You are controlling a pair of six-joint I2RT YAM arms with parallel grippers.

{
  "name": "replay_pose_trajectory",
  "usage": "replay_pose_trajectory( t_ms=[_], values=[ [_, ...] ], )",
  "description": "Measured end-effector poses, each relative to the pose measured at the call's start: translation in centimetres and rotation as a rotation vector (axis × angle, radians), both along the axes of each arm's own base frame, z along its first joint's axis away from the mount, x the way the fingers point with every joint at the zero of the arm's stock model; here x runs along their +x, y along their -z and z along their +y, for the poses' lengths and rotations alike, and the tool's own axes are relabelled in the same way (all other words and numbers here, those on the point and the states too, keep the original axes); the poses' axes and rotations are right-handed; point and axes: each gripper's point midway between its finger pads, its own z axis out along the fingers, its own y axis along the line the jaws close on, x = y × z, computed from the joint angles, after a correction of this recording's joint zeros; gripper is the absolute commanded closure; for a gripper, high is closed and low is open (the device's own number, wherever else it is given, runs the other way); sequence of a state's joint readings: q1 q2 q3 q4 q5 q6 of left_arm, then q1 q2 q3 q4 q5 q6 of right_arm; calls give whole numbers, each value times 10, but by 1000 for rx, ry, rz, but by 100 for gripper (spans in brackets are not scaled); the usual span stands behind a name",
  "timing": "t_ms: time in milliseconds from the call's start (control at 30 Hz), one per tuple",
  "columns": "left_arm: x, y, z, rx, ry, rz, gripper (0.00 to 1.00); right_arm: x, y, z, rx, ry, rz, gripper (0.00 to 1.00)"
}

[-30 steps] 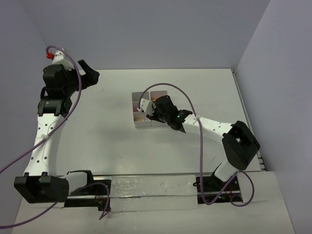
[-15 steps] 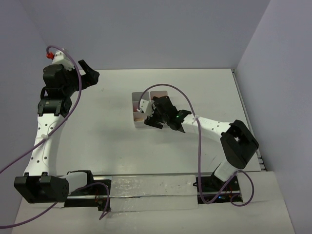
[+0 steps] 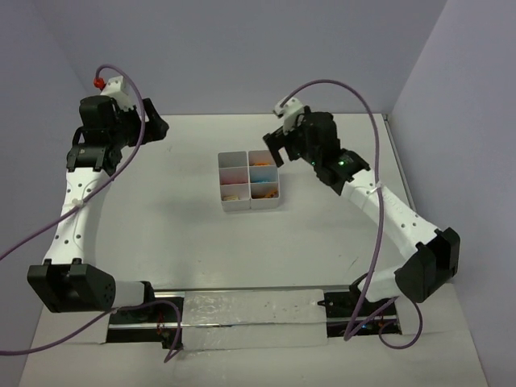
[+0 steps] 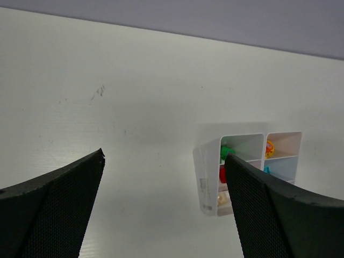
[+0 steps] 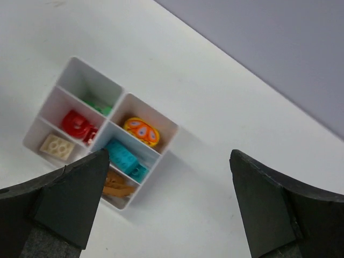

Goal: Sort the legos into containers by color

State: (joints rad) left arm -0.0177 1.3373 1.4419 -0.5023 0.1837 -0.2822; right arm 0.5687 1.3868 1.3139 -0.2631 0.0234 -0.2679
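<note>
Since all visible studded plastic bricks (image 5: pixel 124 157) lie inside the white six-compartment plastic tray (image 3: pixel 239 206), the left gripper (image 4: pixel 164 156) and right gripper (image 5: pixel 170 155), both open and empty, should hover clear while each compartment's colours are checked.

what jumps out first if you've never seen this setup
The white six-compartment tray in the middle of the table draws the eye. It has bright bricks inside, with a red lego, a teal lego and a yellow-orange lego each in its own compartment. Next come the left tool and right tool, open and empty on either side, nearer the far edge.
</note>
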Motion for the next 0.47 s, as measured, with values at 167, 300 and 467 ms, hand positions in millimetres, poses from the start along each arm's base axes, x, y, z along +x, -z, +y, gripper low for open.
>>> replay_pose_trajectory(
  t_ms=[167, 300, 467],
  values=[
    [-4, 22, 4, 69, 24, 41, 1, 20, 18, -67, 96, 205, 134, 0],
    [-7, 47, 11, 115, 16, 92, 1, 27, 37, -115, 171, 364, 216, 0],
    [-14, 85, 17, 155, 8, 172, 1, 14, 63, -142, 209, 459, 289, 0]
  ],
)
